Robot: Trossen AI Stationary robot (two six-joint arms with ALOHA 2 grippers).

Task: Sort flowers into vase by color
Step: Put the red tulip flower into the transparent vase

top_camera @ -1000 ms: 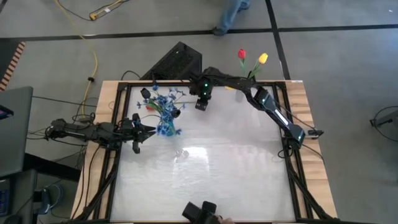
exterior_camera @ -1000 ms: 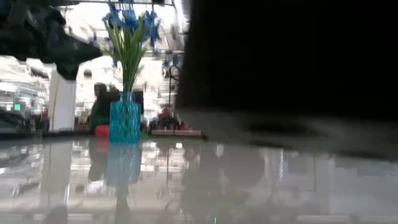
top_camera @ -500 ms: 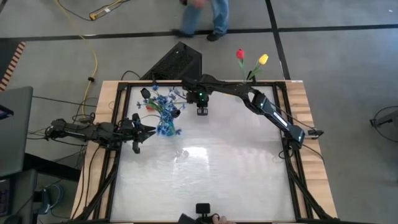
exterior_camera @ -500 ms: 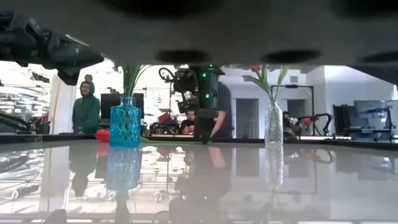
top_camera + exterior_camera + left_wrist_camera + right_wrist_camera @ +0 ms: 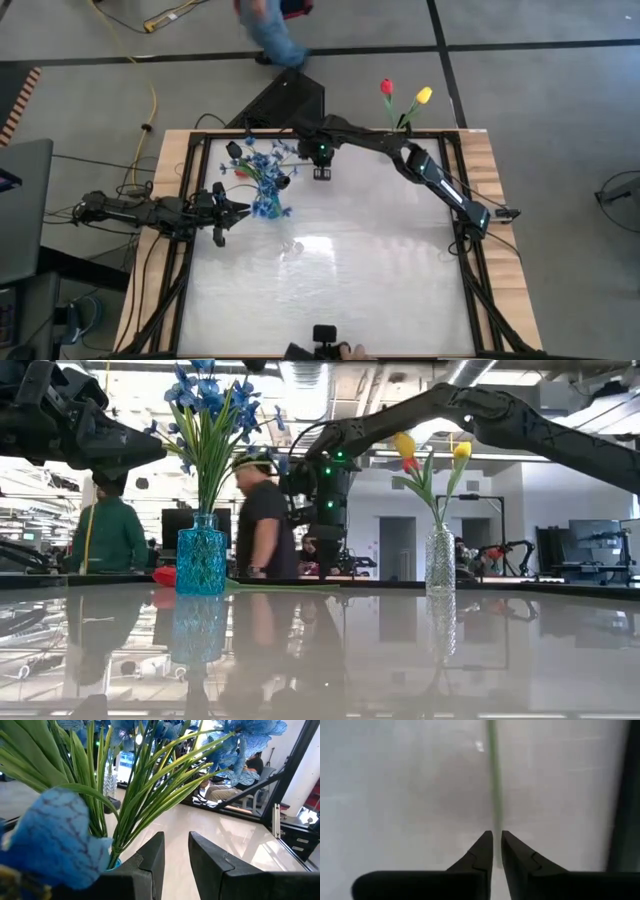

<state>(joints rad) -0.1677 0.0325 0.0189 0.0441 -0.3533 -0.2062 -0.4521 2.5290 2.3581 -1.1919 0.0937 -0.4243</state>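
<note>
A blue vase (image 5: 266,207) (image 5: 202,556) at the table's left holds blue flowers (image 5: 205,400) (image 5: 150,785). A clear vase (image 5: 439,558) at the far right holds a red and a yellow tulip (image 5: 403,97). Behind the blue vase another red tulip (image 5: 164,574) lies on the table, its green stem (image 5: 275,588) running toward the right. My right gripper (image 5: 321,176) (image 5: 497,840) points down at the far middle, slightly open above that stem. My left gripper (image 5: 228,209) (image 5: 176,855) waits level beside the blue vase, slightly open and empty. My right gripper is above the red tulip's green stem (image 5: 496,831), at the end away from the bloom. The fingers come from above, pointing almost straight down. Below the fingers the stem lies on the table; the bloom end rests on the table behind the blue vase.
The table top is white and glossy, with a black frame (image 5: 190,200) and wooden strips (image 5: 490,170) along its sides. Cables lie at the left edge (image 5: 140,185). People (image 5: 262,520) stand and walk in the room beyond the far edge.
My right gripper has risen a little over the stem, and its wrist has rolled. A dark thing that covered the low view has gone. A person has walked past the far edge.
</note>
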